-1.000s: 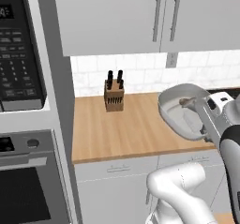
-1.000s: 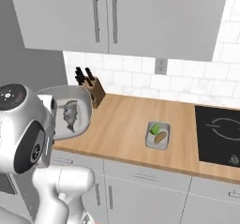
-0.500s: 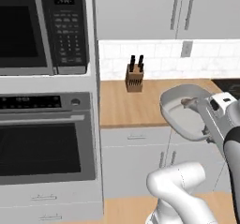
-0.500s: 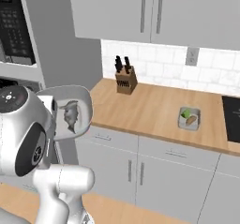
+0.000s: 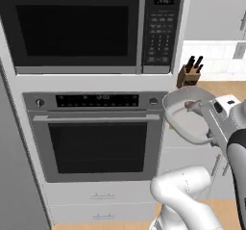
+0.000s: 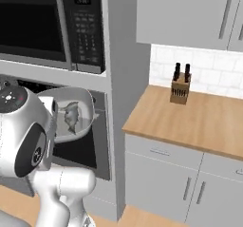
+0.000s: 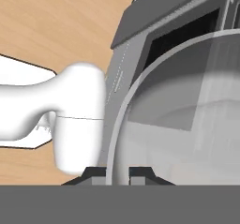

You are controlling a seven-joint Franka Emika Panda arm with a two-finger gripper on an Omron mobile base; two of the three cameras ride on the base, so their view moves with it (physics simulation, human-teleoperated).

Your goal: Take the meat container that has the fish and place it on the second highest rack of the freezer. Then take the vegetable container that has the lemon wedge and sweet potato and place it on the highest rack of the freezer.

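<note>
A: What has changed?
B: The view has been swung from the counter to the wall oven point(image 5: 98, 140); the freezer is approached.
A: The gripper point(image 7: 117, 174)?
B: Clamped on the meat container's point(image 6: 71, 117) rim, carried before the oven, fish point(image 6: 71, 116) inside.

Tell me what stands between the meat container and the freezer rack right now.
The pincer holds the meat container by its rim, with the fish inside, raised in front of the wall oven and microwave. No freezer rack shows in these views, so the path to it cannot be judged.
</note>
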